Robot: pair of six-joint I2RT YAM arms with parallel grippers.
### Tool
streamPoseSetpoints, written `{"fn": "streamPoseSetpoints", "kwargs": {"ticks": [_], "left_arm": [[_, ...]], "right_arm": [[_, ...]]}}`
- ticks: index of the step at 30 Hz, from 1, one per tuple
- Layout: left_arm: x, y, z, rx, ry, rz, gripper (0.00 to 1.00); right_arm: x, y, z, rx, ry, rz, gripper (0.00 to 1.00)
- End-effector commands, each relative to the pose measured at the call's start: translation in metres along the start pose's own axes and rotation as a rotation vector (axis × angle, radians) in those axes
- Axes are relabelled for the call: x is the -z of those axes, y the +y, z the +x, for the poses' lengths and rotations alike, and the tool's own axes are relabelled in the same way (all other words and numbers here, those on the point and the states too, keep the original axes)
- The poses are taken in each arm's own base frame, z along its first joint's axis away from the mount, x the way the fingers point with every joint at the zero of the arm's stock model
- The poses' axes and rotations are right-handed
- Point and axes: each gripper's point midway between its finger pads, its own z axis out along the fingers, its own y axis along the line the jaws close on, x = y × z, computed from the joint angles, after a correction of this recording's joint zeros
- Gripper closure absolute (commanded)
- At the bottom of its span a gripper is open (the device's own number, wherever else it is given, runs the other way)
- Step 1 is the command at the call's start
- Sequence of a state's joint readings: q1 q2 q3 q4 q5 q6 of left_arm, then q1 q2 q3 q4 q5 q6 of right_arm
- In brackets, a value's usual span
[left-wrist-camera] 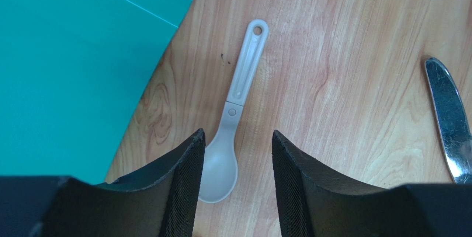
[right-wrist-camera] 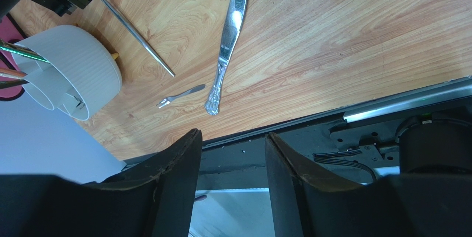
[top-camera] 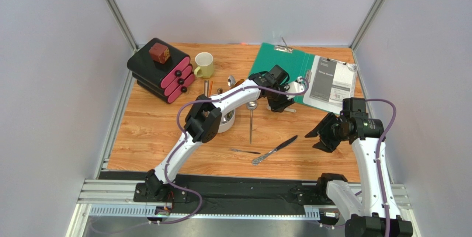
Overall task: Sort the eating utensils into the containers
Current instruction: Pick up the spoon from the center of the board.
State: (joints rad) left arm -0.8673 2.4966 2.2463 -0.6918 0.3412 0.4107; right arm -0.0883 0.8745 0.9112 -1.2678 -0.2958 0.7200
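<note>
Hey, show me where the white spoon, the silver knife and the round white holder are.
white spoon (left-wrist-camera: 231, 111), left wrist view, where handle meets bowl.
silver knife (right-wrist-camera: 228, 35), right wrist view, on the blade.
round white holder (right-wrist-camera: 88, 71), right wrist view, on its outer wall.

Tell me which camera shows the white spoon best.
Left wrist: the white spoon lies whole on the table, its bowl between the fingers of the open left gripper. In the top view that gripper hides it. The right wrist view misses it.
</note>
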Motion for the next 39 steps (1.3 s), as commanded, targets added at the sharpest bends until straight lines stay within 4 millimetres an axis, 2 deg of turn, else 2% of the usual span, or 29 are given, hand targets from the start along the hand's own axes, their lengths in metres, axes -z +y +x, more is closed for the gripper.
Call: {"fn": "streamPoseSetpoints", "kwargs": {"ticks": [1,9,18,22,34,39], "left_arm": [[0.013,0.011,-0.032,-0.050,-0.091,-0.025,0.45],[0.001,0.000,-0.017,0.008,-0.073,0.051,0.41],[0.005,-0.001,-0.008,0.086,-0.057,0.087,0.37],[0.001,-0.006,0.000,0.119,-0.036,0.110,0.37],[-0.009,-0.032,0.009,0.152,-0.006,0.175,0.43],[-0.022,-0.053,0.027,0.167,0.077,0.177,0.48]], "right_arm": [[0.004,0.003,0.002,0.012,0.010,-0.024,0.50],[0.003,0.001,0.000,-0.005,0.014,-0.022,0.50],[0.004,0.004,-0.008,-0.057,0.025,-0.060,0.51],[0.004,0.006,-0.010,-0.070,0.033,-0.073,0.52],[0.010,0.013,-0.016,-0.037,0.008,-0.095,0.52],[0.015,0.015,-0.016,-0.026,0.000,-0.106,0.52]]}}
